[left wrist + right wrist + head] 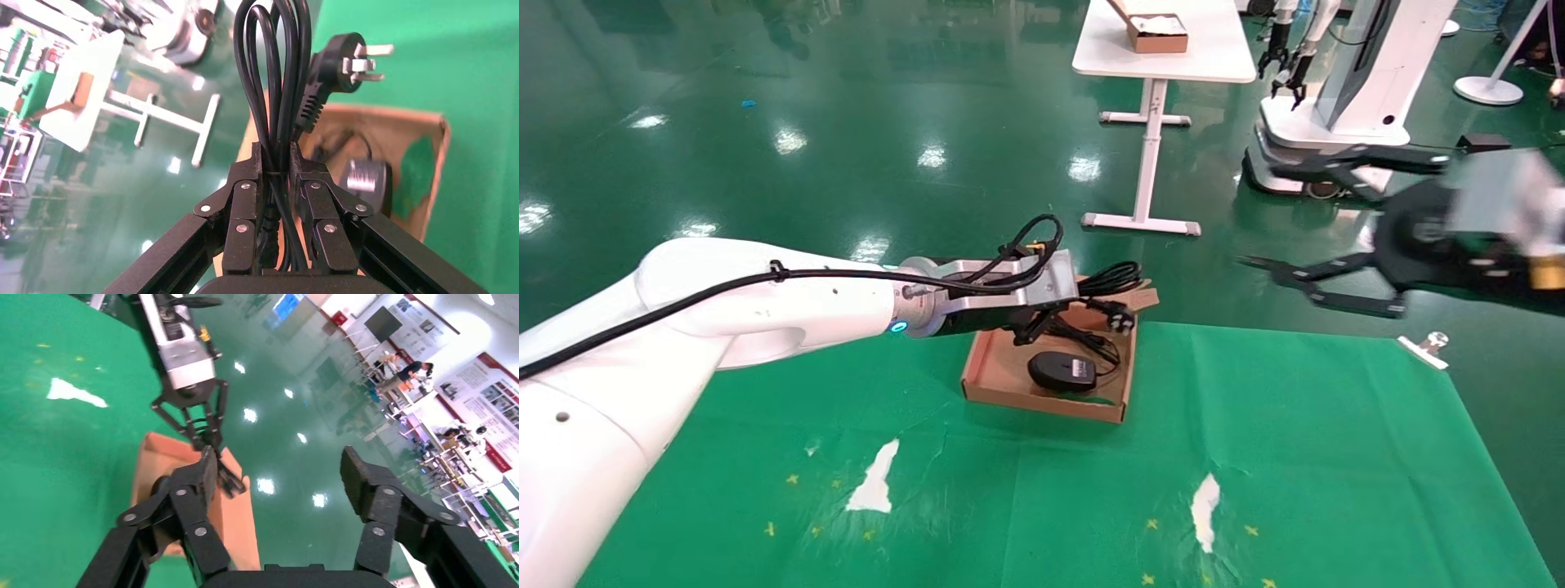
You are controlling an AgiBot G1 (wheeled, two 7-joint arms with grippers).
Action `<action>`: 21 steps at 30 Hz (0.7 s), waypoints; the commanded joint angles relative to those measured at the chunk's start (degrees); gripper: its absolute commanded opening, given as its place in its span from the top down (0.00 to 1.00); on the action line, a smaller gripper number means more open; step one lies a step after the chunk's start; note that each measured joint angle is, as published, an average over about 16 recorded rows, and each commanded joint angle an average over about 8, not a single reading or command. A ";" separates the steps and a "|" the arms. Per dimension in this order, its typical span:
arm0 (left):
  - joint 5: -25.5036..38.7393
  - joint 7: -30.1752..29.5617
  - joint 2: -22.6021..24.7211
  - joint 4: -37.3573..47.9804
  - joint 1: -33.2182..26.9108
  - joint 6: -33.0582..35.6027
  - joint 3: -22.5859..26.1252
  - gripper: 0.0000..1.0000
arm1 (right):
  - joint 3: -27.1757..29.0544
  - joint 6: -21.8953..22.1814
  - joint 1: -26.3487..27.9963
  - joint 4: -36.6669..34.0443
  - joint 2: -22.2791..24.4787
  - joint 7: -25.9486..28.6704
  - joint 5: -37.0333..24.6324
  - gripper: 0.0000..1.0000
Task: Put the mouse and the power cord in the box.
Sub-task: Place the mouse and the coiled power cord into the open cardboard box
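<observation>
The box (1042,401), shallow brown cardboard, sits on the green cloth with the black mouse (1062,371) lying inside it. My left gripper (1035,325) hovers over the box's far side, shut on the power cord (1109,279), whose loops and plug (1122,318) hang past the fingers above the box. In the left wrist view the gripper (276,153) pinches the bundled power cord (272,73), with the pronged plug (350,61), the mouse (367,180) and the box (392,125) beyond. My right gripper (1271,220) is raised to the right of the box, open and empty (280,459).
A silver clamp (1426,347) holds the cloth's far right corner. White tears (874,482) (1204,498) mark the cloth near me. Behind stand a white table (1164,49) with a small reddish-brown box (1158,33) and another robot (1352,82).
</observation>
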 commanded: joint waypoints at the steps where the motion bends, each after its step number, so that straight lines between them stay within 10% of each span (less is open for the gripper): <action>1: -0.79 -0.92 -0.08 -2.54 0.28 -0.32 1.91 0.70 | -0.04 -2.45 0.82 1.65 2.92 1.78 0.00 0.00; 7: -1.88 -2.66 0.50 -4.87 0.37 -5.85 5.45 0.00 | 0.00 -12.13 0.78 7.97 7.33 5.45 0.97 0.00; 21: -5.10 -4.48 -3.02 -8.19 3.11 -1.87 2.45 0.00 | 0.34 -9.38 -1.42 10.12 7.03 7.67 2.21 0.00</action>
